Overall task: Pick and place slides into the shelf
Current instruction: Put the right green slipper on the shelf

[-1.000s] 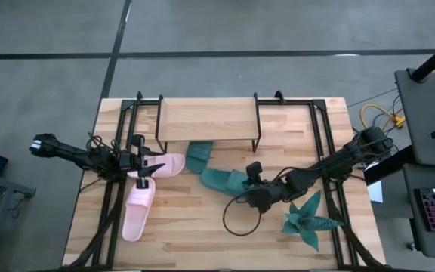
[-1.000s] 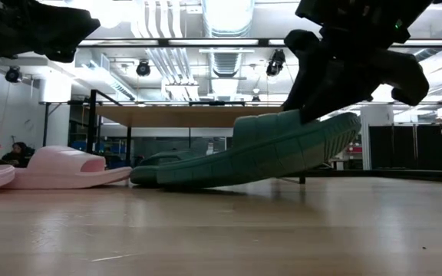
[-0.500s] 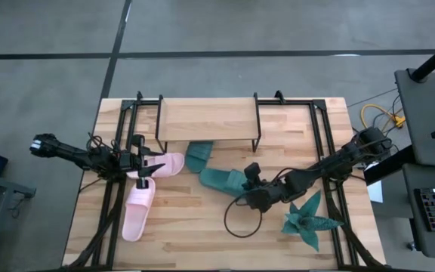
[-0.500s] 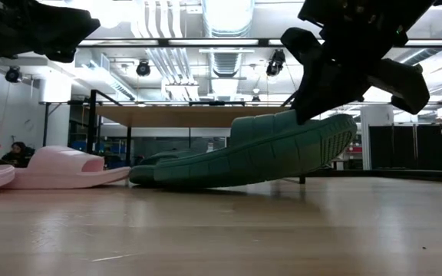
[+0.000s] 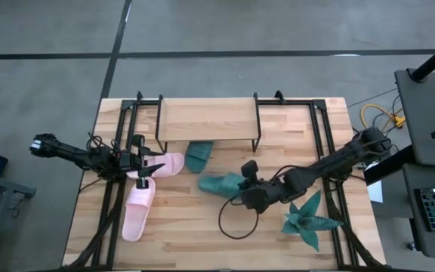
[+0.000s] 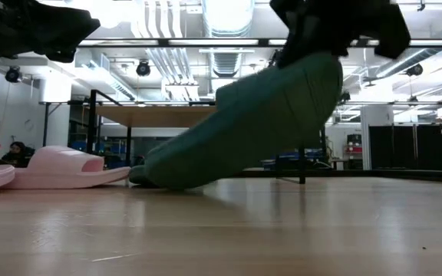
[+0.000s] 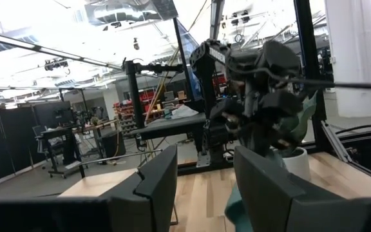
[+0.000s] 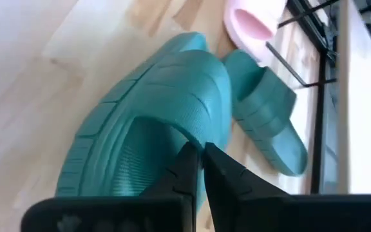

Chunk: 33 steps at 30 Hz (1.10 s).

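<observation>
The right end effector (image 5: 242, 186) now sits a little further toward the frame's left and has clamped onto the teal slide (image 5: 219, 183). That slide's toe is raised steeply, heel on the table (image 6: 282, 230), clear of the other teal slide (image 5: 198, 155).

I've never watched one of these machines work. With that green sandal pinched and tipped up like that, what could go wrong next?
The right gripper pinches only a thin edge of the teal slide, so the slide could slip out or twist loose. Its heel still touches the table and may drag. The other teal slide lies partly under the shelf, so the carried one might bump it or a black leg on the way in.
</observation>
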### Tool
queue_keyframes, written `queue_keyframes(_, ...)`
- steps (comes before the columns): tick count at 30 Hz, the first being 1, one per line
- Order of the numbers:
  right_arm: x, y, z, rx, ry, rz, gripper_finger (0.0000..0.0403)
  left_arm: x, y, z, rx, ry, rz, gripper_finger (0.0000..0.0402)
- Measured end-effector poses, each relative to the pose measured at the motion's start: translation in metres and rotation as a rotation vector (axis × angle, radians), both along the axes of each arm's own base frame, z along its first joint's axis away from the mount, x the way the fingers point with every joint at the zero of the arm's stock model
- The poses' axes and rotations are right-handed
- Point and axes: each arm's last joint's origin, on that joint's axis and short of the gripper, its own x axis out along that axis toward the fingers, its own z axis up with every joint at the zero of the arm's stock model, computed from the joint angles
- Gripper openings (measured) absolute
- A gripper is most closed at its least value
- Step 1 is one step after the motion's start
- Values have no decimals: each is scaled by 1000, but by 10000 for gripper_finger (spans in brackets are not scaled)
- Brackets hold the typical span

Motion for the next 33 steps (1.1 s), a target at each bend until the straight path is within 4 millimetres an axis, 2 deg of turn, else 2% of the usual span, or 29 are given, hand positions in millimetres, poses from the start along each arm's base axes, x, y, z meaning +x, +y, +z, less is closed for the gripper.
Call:
queue_keyframes(12,11,3,62,-14,-146,-118,11,0,0,0,0,0,0,140)
queue_keyframes(21,14,-3,107,-244,-351,-336,11,0,0,0,0,0,0,140)
queue_keyframes(25,16,-12,124,-327,-409,-434,11,0,0,0,0,0,0,140)
queue_keyframes(33,25,-48,141,-306,-465,-589,9,0,0,0,0,-1,0,140)
